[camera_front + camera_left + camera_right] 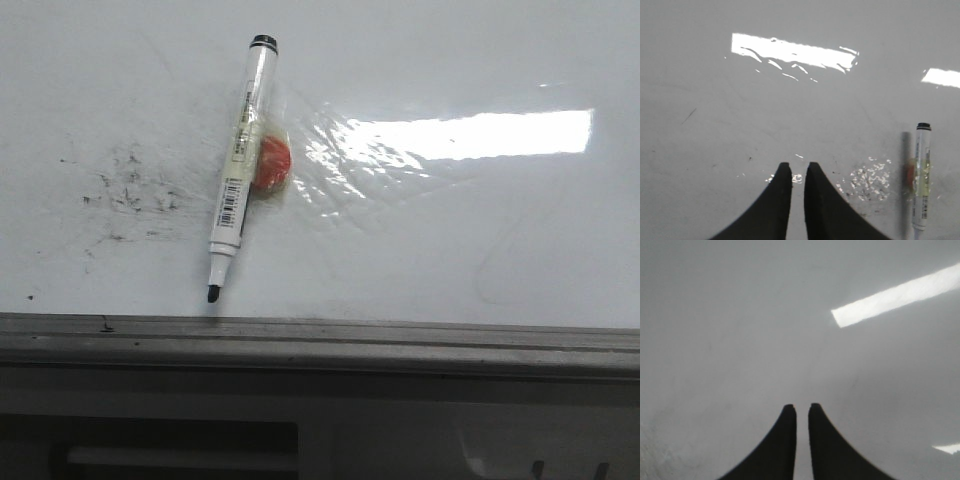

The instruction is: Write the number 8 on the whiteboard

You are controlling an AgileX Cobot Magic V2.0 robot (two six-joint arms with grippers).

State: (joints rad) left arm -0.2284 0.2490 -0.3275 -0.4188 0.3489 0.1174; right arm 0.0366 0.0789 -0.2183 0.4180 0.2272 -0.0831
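The whiteboard (450, 250) fills the front view, glossy white with a grey frame along its near edge. No number 8 shows on it in any view. A white marker (240, 150) lies flat on the board, its bare black tip pointing at the near edge. In the left wrist view the marker (921, 180) lies off to one side of my left gripper (798, 166), which hovers over the bare board (790, 110), shut with nothing between its fingers. My right gripper (801, 407) is also shut and empty over plain board (740, 340). Neither gripper appears in the front view.
An orange-red round piece (274, 165) sits under the marker's middle. Scattered black smudge specks (130, 190) mark the board left of the marker. Bright glare (470, 135) and wrinkly streaks lie to its right. The grey frame rail (320, 340) borders the near side.
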